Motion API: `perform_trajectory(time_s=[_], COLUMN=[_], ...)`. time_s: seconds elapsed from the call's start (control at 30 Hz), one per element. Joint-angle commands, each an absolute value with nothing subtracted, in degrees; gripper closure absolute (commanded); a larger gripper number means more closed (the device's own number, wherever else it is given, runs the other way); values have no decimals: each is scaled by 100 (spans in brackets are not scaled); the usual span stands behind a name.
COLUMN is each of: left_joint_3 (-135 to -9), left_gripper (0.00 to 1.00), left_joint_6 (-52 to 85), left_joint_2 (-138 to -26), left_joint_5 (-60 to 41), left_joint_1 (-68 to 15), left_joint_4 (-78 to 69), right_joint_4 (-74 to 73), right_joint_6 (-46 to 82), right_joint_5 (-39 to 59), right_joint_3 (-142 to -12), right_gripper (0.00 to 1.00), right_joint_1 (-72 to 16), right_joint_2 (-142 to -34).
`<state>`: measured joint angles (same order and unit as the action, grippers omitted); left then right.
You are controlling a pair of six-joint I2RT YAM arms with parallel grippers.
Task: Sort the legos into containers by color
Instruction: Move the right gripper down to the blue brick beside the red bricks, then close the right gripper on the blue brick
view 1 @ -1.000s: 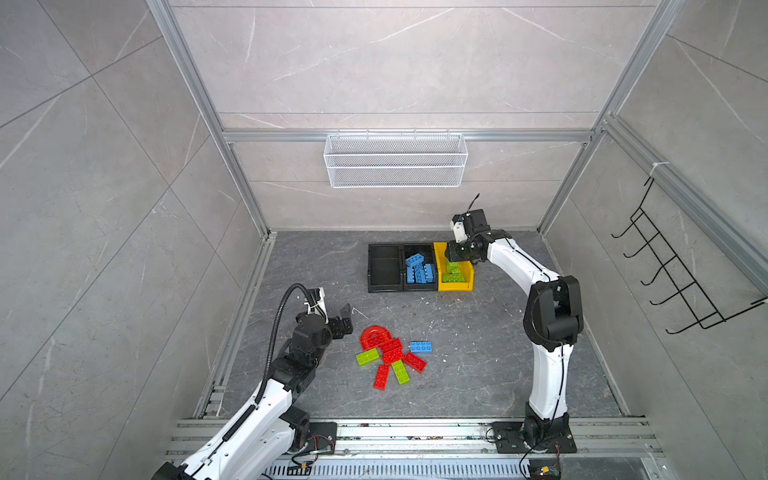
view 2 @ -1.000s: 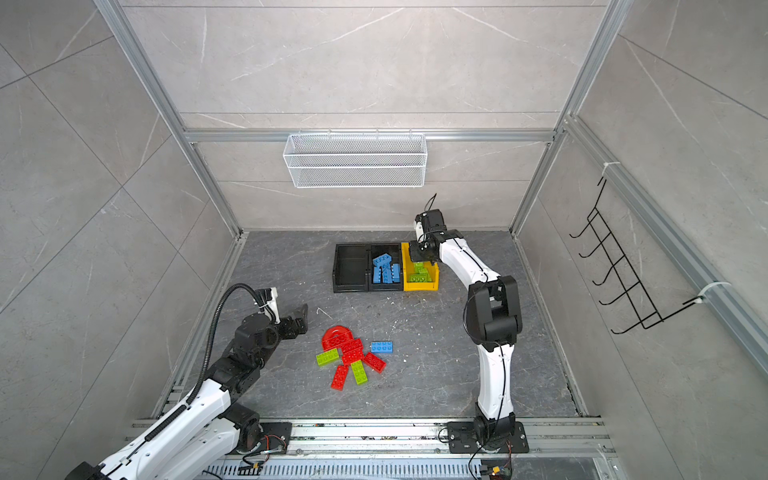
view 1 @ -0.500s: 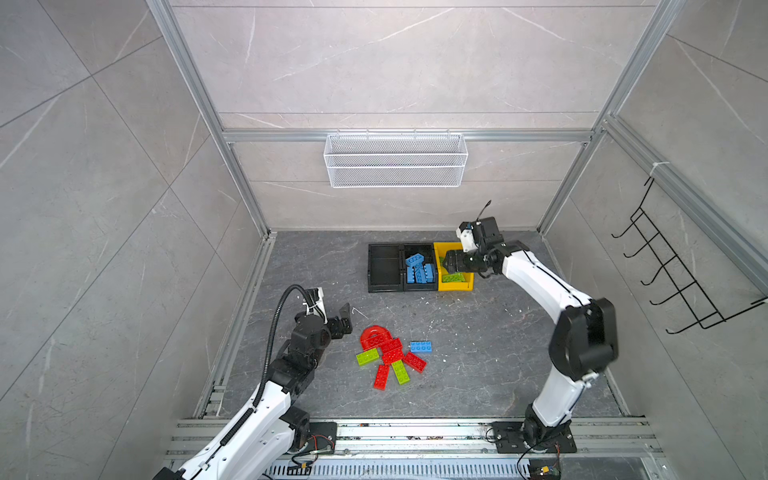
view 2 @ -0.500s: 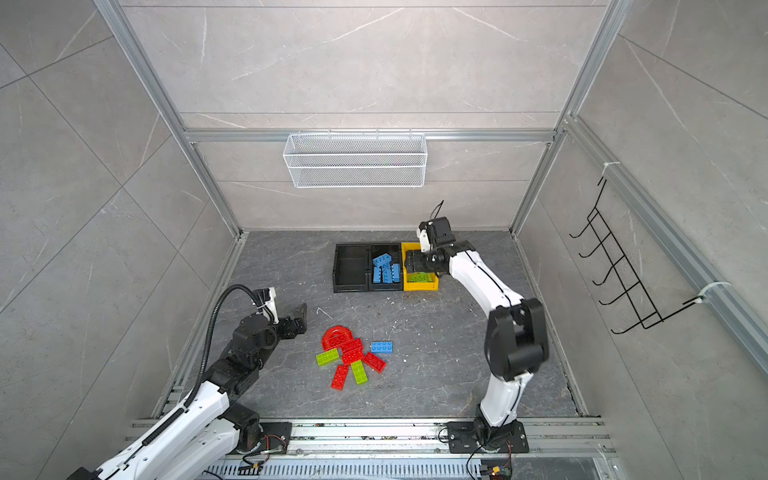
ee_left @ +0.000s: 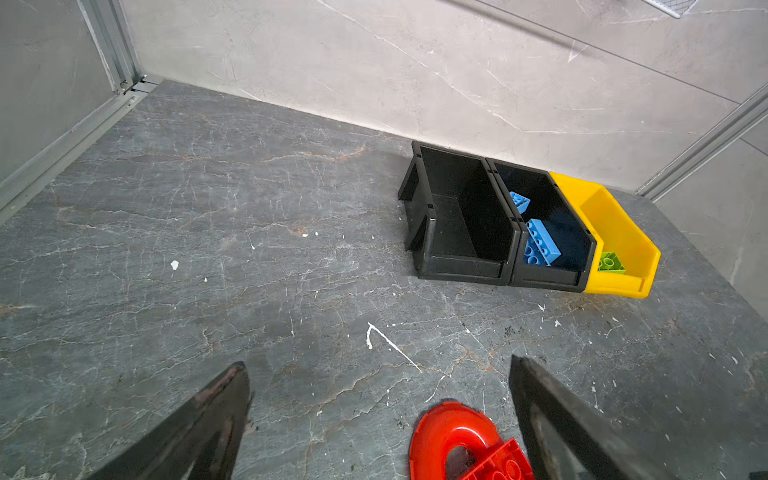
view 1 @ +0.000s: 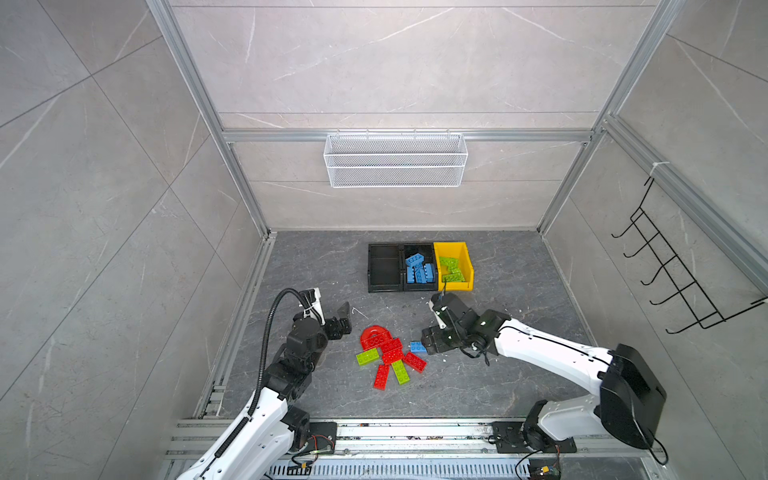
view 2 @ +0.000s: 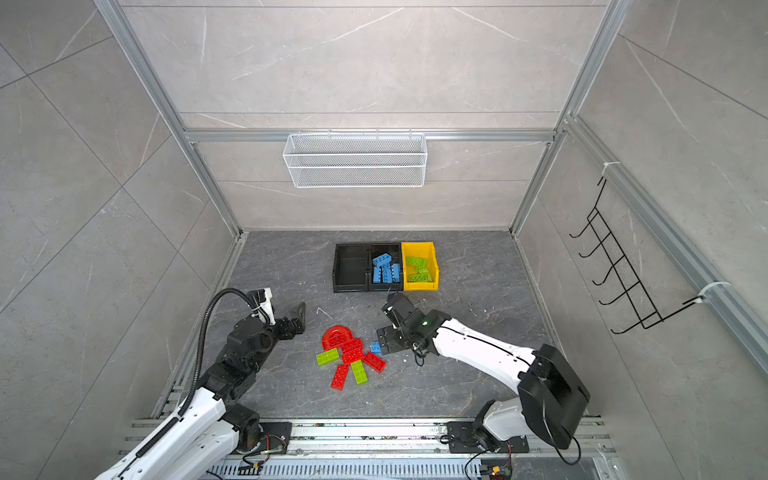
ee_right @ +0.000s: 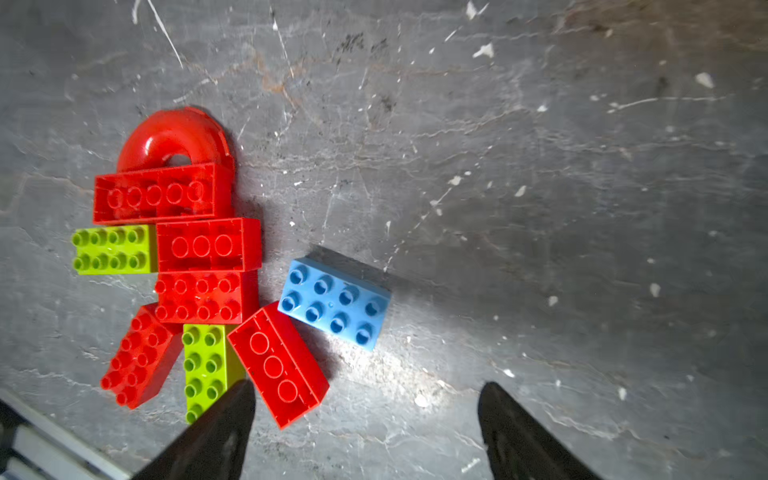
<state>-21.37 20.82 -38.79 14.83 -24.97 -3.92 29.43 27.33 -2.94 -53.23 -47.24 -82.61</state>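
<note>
Arms low | R hand point(ee_right: 368, 386) wide nr blue brick point(ee_right: 334, 301) | L hand point(ee_left: 378, 363) wide

White-shelled, black-jointed left arm point(view 1: 257, 428) and right arm point(view 1: 548, 353) carry the black left gripper point(ee_left: 378, 362) and right gripper point(ee_right: 369, 385); a corrugated black conduit point(view 1: 264, 345) follows the left.

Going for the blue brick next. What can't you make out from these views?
- Blue brick: both top views, right gripper covers one end.
- Green bricks: left wrist view, yellow bin wall hides most.
- Red arch: left wrist view, cut by frame edge.
</note>
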Motion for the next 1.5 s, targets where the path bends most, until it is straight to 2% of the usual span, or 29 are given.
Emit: perform_trajectory(time_s=[0.0, 0.3, 0.97, 1.17, 1.47], left_joint_3=[-2141, -2112, -2174, -2171, -2220], left_gripper=[1, 1, 1, 1, 1], left_joint_6=[2185, 2217, 2167, 2228, 2101], left_joint_2=[-3850, -3735, -4042, -3948, -3947], left_joint_5=[1433, 1406, 1460, 1466, 1542], left_joint_1=[-2470, -2470, -2470, -2470, -2470], left_joint_4=[-507, -503, -523, -468, -418], right_joint_4=[2807, 2524, 2715, 2696, 2155], right_joint_6=[3014, 3072, 3197, 3276, 3092], right_joint_5=[-811, -984, -1338, -1559, -1475], right_joint_3=[-5607, -5927, -6111, -5718, -5236], right_gripper=[14, 12, 14, 21, 40], right_joint_1=[-4994, -5089, -5291, -5275, -5255], right_joint_2=[-8764, -9604, -10425, -10088, -9565])
